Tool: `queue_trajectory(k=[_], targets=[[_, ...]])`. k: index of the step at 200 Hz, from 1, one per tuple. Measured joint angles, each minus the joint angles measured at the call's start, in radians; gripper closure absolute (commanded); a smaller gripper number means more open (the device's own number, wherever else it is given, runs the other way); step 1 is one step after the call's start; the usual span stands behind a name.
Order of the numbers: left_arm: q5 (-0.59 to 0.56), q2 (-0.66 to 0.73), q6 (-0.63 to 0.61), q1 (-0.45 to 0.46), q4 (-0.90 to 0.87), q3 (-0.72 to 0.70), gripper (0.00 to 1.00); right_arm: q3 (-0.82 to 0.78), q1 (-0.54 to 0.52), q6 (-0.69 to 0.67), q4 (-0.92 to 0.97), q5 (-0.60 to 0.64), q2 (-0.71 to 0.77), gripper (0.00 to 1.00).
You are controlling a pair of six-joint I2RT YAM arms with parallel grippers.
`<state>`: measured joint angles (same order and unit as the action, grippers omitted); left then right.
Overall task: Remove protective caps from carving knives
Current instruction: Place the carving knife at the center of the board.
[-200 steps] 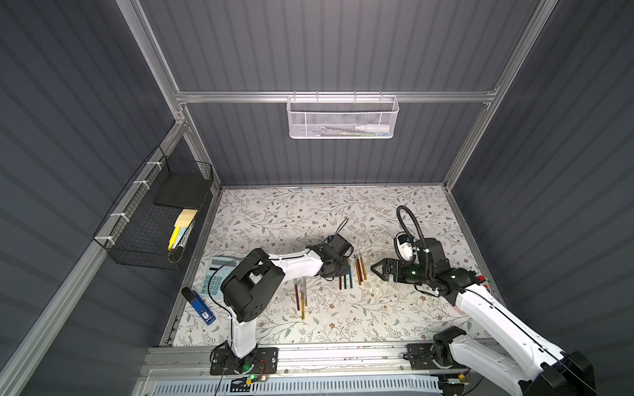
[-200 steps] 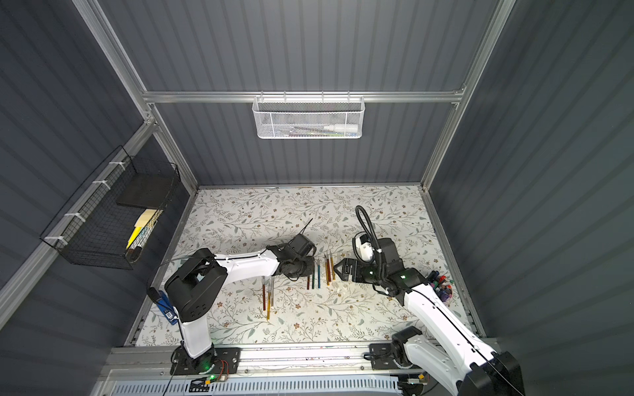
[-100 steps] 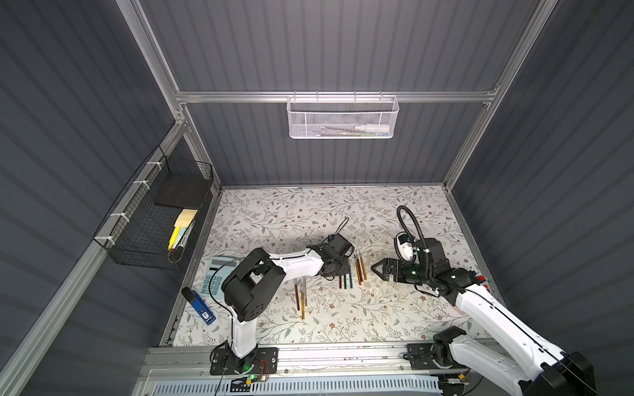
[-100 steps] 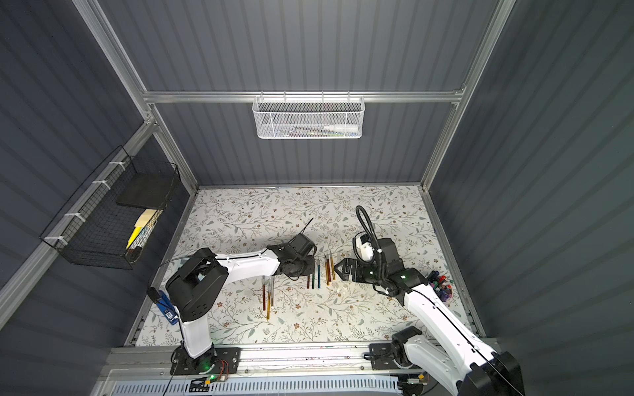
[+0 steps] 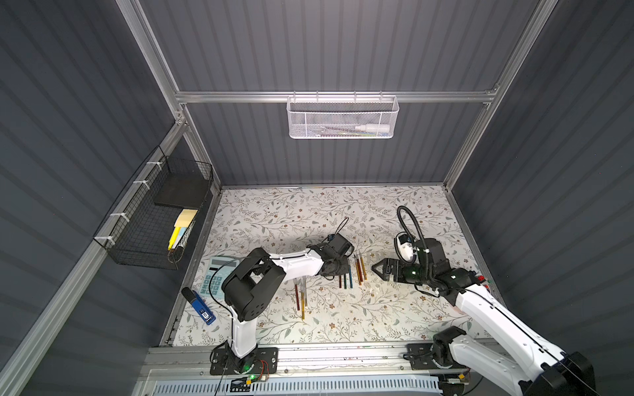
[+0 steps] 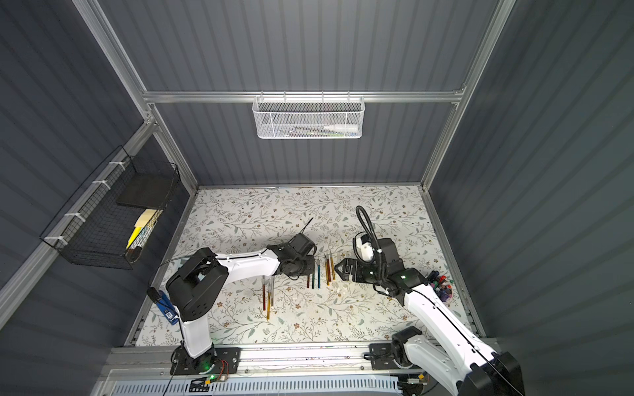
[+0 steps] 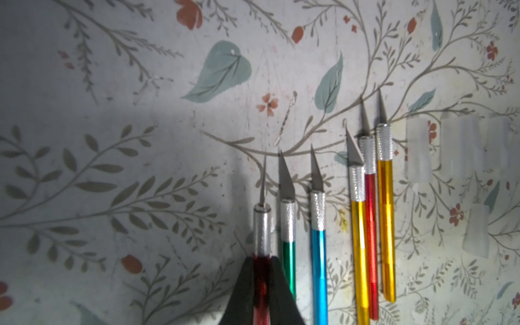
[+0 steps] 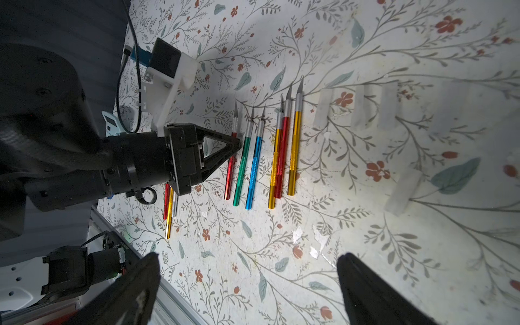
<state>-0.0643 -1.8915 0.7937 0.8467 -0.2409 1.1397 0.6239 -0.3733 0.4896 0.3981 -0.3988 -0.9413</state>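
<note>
Wrist cams show bare blades on six carving knives (image 7: 319, 253) in a row on the table (image 7: 112, 84) and clear protective caps (image 7: 419, 152) loose beside them; top views give only coloured sticks. My left gripper (image 7: 261, 281) is clamped on the end red knife (image 7: 261, 225). My right gripper (image 8: 249, 256) gapes wide, empty, nearby.

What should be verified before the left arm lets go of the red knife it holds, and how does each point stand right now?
1. Left gripper shut on the red knife at its handle: ok.
2. That knife's blade bare, no cap on it: ok.
3. Right gripper open and empty: ok.
4. Loose caps lying apart from the held knife: ok.
5. Three knives beside the left arm, capped or not: cannot tell.
</note>
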Motion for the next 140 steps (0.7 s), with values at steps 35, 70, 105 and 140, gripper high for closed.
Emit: queue_trajectory(k=[35,70,105,140], targets=[[0.0,0.0,0.0,-0.005,0.001,0.0,0.86,0.0,0.0,0.0,0.001,0.003,0.005,0.01],[0.0,0.0,0.0,-0.006,0.002,0.0,0.84,0.0,0.0,0.0,0.001,0.003,0.006,0.01],[0.0,0.0,0.0,-0.008,0.005,0.0,0.82,-0.001,0.0,0.0,0.005,0.004,0.006,0.01],[0.0,0.0,0.0,-0.01,0.002,-0.001,0.87,-0.001,0.0,0.0,0.015,0.006,0.007,0.01]])
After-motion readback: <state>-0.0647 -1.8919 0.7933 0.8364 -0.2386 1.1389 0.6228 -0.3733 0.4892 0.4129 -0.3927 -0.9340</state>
